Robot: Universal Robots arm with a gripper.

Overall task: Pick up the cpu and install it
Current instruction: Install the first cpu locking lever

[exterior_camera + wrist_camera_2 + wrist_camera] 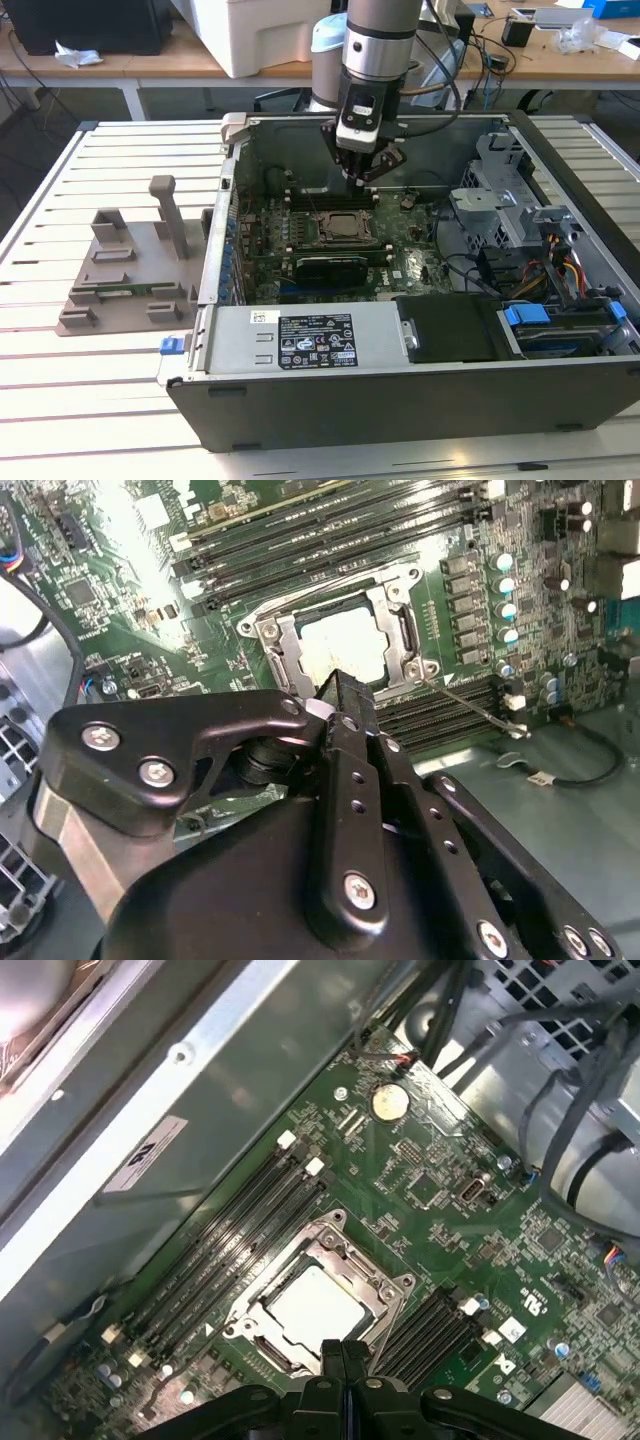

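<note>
The cpu [310, 1305] lies flat in the metal socket frame [385, 1295] on the green motherboard, its pale silver top facing up; it also appears in the second wrist view [345, 645]. My gripper [362, 178] hangs inside the open computer case, just above the far edge of the socket [345, 226]. In both wrist views the black fingertips [345, 1352] are pressed together with nothing between them, a short way above the cpu. The socket's thin lever [470, 698] sticks out beside the frame.
Black memory slots [250, 1230] flank the socket on both sides. A black card [332, 268] stands near the socket. Drive cage and cables [540, 250] crowd the exterior view's right. A grey fixture [130, 270] sits on the slatted table outside the case [400, 400].
</note>
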